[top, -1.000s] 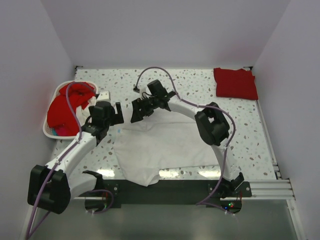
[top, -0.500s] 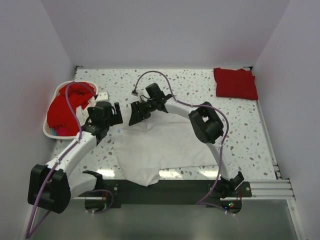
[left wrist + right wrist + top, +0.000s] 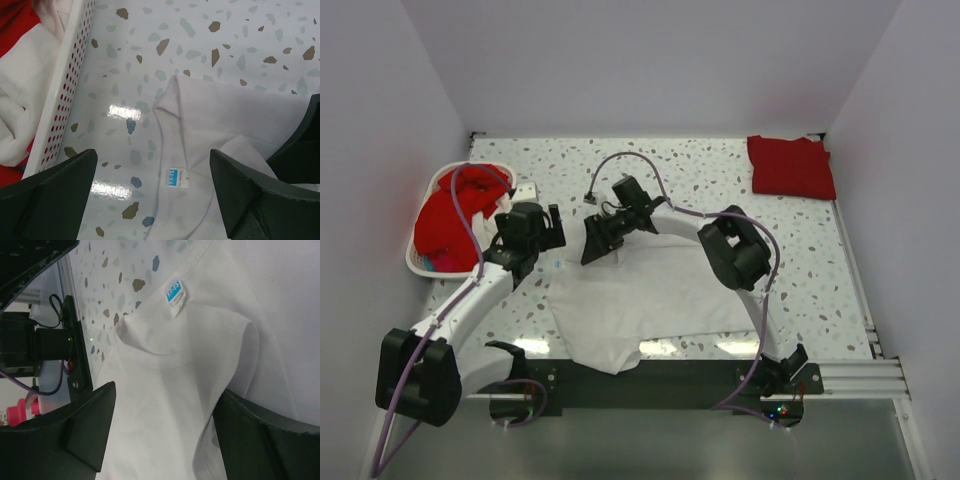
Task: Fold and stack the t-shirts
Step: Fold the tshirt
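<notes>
Item 1. Left hand (image 3: pixel 548 226): fingers spread to their widest, holding nothing, hovering over the neck end of the white t-shirt (image 3: pixel 650 290).

Item 2. Right hand (image 3: pixel 592 240): fingers spread wide, poised just above the same neck end, close beside the left hand. A raised fold of white cloth lies in the gap between its fingers. No pinch shows.

Item 3. White t-shirt: spread loosely on the counter (image 3: pixel 720 175), rumpled, its collar under both hands and its body running from them to the right, under the right arm. Its blue neck label (image 3: pixel 172 177) sits directly below the left hand's gap and, in the right wrist view, just ahead of the right hand's fingers.

Item 4. Folded red t-shirt (image 3: pixel 790 167): a flat square on the counter, well apart from the right hand, off to its right at the far corner.

Item 5. Basket (image 3: pixel 420 262): white, perforated, on the counter just to the left of the left hand. It holds heaped red t-shirts (image 3: pixel 455 210) and some white cloth (image 3: pixel 15 115).
</notes>
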Robot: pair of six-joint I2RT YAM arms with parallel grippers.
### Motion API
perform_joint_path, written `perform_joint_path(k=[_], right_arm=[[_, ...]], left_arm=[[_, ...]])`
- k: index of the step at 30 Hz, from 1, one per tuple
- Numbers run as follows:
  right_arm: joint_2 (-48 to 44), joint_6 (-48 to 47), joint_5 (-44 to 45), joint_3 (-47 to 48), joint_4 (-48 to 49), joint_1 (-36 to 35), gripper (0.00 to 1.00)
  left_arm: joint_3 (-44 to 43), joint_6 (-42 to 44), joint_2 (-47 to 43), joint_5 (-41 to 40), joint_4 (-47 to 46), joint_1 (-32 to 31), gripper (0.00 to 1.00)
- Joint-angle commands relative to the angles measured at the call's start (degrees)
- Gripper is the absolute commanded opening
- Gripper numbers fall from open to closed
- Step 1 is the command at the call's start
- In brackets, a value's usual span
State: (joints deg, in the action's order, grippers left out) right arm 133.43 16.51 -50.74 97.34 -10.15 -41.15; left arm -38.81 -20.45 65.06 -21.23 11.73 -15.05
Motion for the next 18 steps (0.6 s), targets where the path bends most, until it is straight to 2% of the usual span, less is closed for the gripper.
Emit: perform_joint_path(k=[1, 12, 18], right_arm=[[-6.3, -3.0, -0.3, -1.2, -1.8, -1.7, 0.78], [-10.1, -5.6, 3.5, -10.1, -2.2, -4.5, 0.78], [-13.7, -10.6, 8.8, -11.4, -9.3, -7.2, 0.77]], left_arm=[[-2.1, -0.9, 0.1, -0.3, -0.9, 0.4, 1.0], [-2.1, -0.9, 0.2, 0.1, -0.7, 0.4, 1.0], [-2.1, -0.9, 0.2, 1.5, -0.9, 0.4, 1.0]])
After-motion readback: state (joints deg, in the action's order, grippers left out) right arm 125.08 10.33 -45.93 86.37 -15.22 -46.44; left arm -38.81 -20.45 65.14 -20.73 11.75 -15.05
